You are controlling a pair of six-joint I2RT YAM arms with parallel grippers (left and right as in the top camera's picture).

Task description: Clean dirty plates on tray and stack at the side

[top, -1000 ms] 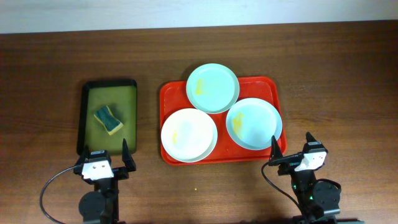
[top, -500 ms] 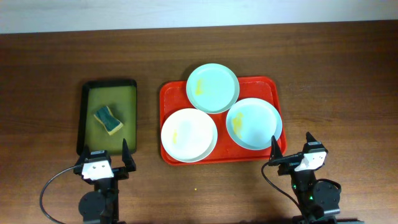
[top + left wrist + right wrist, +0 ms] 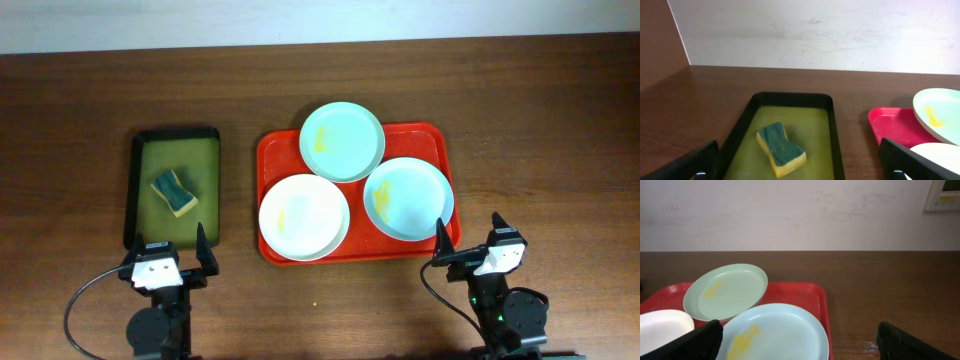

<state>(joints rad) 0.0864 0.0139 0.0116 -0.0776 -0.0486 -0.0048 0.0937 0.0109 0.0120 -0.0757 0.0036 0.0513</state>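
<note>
Seen from overhead, three smeared plates crowd the red tray [image 3: 428, 143] at the centre of the wooden desk [image 3: 540, 120]. The mint plate [image 3: 342, 141] sits at the tray's 12 o'clock and overhangs its far rim. The white plate [image 3: 304, 217] fills the 7 o'clock corner, and the blue plate [image 3: 408, 199] lies at 4 o'clock, reaching almost to the right rim. The three rims meet near the tray's middle, and each plate carries a yellow streak. Bare red shows at the corners and between the white and blue plates.

At the tray's 9 o'clock, across a narrow strip of bare wood, stands a black-rimmed green tray [image 3: 176, 132]. A yellow-and-green sponge [image 3: 174, 192] lies on its floor, clear of every wall.

The left end effector [image 3: 166, 252] hangs at the green tray's 6 o'clock edge with its jaws spread wide, gripping nothing. The right end effector [image 3: 469, 225] sits at the red tray's 5 o'clock corner, just off the rim, equally wide apart and empty. Its camera shows the mint plate tilted, its far edge raised.

Open desk runs broad at the red tray's 3 o'clock, along the far side toward the pale wall [image 3: 790, 215], and between the two arms at 6 o'clock.
</note>
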